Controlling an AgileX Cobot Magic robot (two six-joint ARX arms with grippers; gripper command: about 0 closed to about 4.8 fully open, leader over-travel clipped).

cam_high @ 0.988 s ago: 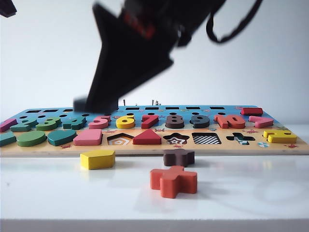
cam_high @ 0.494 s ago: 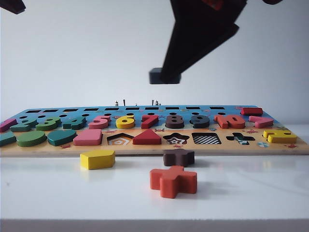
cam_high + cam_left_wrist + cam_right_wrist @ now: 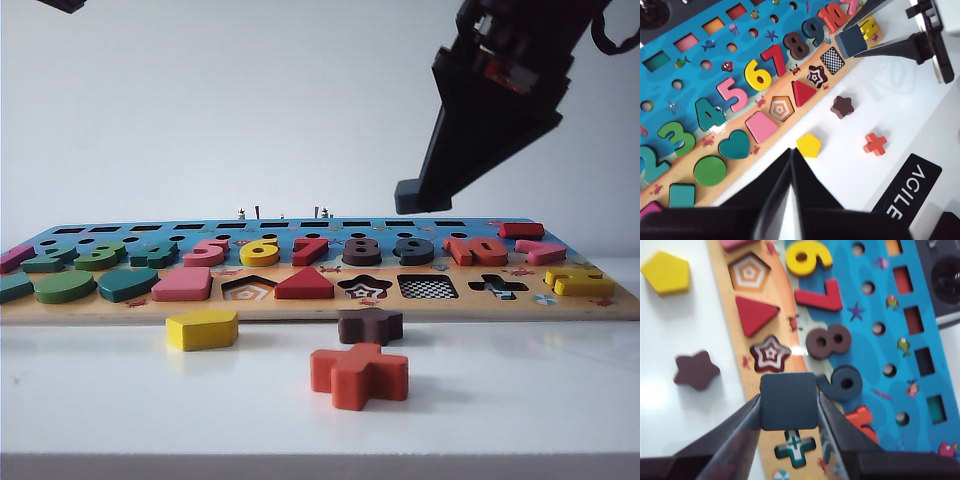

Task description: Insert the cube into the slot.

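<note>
The right gripper (image 3: pixel 788 405) is clamping the cube (image 3: pixel 788 401) between its two fingers, hanging in the air above the puzzle board (image 3: pixel 320 305). The slot (image 3: pixel 428 287) is lying open below it, so lowering and seating are remaining. The left gripper (image 3: pixel 791 165) is hanging closed and empty, well apart over the table.

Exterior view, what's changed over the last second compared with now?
The right gripper carried the cube, clamped in its jaws, from the left across to the right, ending in the air above the slot. The puzzle board, yellow pentagon, brown star and orange cross stayed put.
</note>
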